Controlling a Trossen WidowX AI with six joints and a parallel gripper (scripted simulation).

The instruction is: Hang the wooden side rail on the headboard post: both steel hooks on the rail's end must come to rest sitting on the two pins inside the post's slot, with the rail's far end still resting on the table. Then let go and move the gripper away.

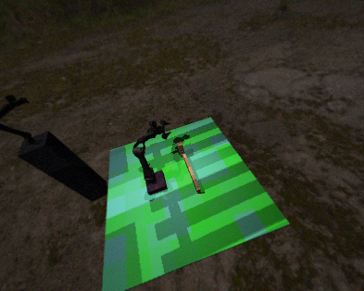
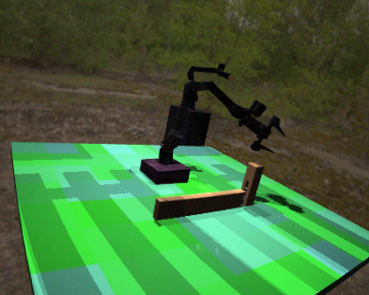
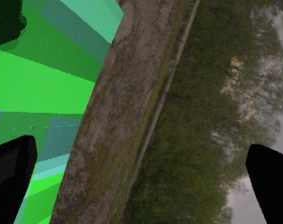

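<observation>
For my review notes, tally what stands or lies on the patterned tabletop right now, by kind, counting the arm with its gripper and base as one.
Robot arm with gripper and purple base: 1
Wooden post: 1
Wooden rail: 1
Total: 3

Open air between spread pincer (image 2: 271, 139) (image 3: 145, 152) fingers; upright post (image 1: 181, 148) (image 2: 253, 184) obstructs low passage across table (image 1: 247, 204) (image 2: 143, 254) (image 3: 37, 82).
</observation>
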